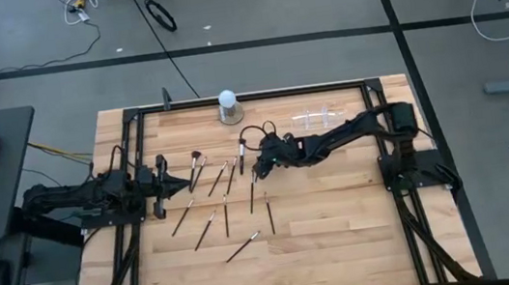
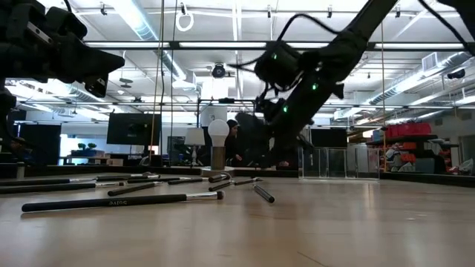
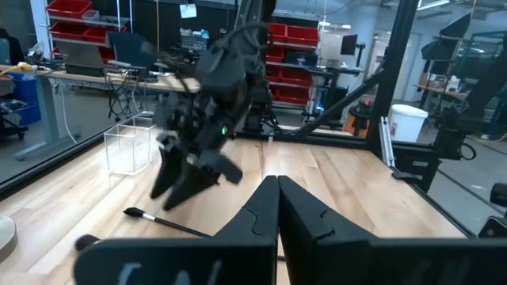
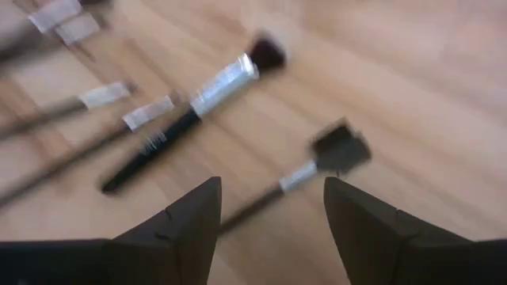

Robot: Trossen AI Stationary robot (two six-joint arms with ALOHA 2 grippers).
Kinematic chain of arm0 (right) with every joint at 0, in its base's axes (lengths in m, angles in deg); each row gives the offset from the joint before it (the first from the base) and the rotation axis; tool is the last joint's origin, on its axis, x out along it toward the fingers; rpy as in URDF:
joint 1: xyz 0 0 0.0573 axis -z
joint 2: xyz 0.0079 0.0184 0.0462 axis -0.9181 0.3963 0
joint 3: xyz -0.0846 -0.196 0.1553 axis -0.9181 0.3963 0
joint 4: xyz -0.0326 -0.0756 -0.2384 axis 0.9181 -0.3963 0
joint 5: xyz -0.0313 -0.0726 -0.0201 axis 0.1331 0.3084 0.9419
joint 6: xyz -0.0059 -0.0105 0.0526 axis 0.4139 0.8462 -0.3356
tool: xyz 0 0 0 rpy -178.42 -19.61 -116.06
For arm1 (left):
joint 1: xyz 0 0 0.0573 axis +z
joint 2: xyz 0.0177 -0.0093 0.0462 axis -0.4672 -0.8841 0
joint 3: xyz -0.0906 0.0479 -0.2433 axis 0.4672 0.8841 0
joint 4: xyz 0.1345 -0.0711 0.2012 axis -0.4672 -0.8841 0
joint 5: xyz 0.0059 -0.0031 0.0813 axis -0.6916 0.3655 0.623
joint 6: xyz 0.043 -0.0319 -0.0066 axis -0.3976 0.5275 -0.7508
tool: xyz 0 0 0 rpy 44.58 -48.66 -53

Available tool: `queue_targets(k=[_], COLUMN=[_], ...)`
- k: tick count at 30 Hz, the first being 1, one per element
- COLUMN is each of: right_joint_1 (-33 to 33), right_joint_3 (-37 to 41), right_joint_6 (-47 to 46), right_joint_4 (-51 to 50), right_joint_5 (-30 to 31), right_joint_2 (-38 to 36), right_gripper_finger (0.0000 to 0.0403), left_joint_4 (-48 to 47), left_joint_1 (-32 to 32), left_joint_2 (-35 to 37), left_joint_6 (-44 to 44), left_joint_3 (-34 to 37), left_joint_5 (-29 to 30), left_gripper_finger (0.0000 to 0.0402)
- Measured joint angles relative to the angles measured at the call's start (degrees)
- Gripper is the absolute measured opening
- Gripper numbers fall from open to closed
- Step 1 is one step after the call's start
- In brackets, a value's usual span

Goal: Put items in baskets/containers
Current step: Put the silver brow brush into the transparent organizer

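- Mostly the brushes [image 1: 224, 200] lie scattered flat on the worktop [image 1: 342, 219], spread between the two arms, none of them in the holder [image 1: 316, 117].
- One brush with a flat dark head [image 4: 339, 149] lies just ahead of the right fingers [image 4: 186, 218], its handle running back into the gap between them; it is not gripped.
- Beside it, a thicker brush with a silver ferrule and round dark tip [image 4: 226, 81] lies a little farther from those fingers, and more handles with pale bands lie beyond it.
- In the low view, a long brush [image 2: 111, 201] lies nearest the camera, with a short one [image 2: 263, 193] under the right arm.
- Clear and low, the holder stands well apart from the brushes, behind the right arm's elbow.
- Over the middle of the worktop, the right gripper [image 1: 261, 168] hangs close above the brushes, its fingers spread wide and released, holding nothing.
- Off to the side, the left gripper [image 1: 179, 181] waits with its tips near the outermost brushes; its fingers [image 3: 261, 218] are pressed together and clenched on nothing.
- From the left wrist, the right gripper [image 3: 184, 180] shows just above a brush [image 3: 162, 222] lying ahead of the left fingers.
- A white ball on a grey base [image 1: 228, 106] stands at the worktop's far edge, well away from both grippers.
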Motion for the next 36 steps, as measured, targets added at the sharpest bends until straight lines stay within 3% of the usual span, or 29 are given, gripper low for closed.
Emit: queue_targets(k=[7, 12, 20, 30, 36], right_joint_1=[0.18, 0.25, 0.42, 0.31, 0.25], right_joint_3=[-0.15, -0.16, 2.97, 10.17, 16.07], right_joint_6=[0.19, 7.23, 16.15, 21.97, 23.59], right_joint_4=[1.54, 0.86, 3.14, 17.57, 28.3], right_joint_5=[1.52, -0.47, -5.7, -6.82, -7.71], right_joint_2=[3.63, 4.85, 4.88, 4.72, 4.4], right_gripper_finger=[0.0225, 0.0207, 0.0137, 0.002, 0.001], left_joint_4=[0.0, 0.04, 0.23, 1.77, 4.29], left_joint_1=[0.0, 0.02, 0.02, 0.0, -0.07], left_joint_2=[0.0, 0.0, 0.0, 0.0, -0.19], left_joint_6=[0.03, 0.03, 1.57, 1.82, 1.28], left_joint_3=[0.01, 0.0, 0.01, 0.02, 0.02], left_joint_5=[0.15, 0.31, 1.9, 2.35, 2.27], left_gripper_finger=[0.0005, 0.0005, 0.0005, 0.0005, 0.0005])
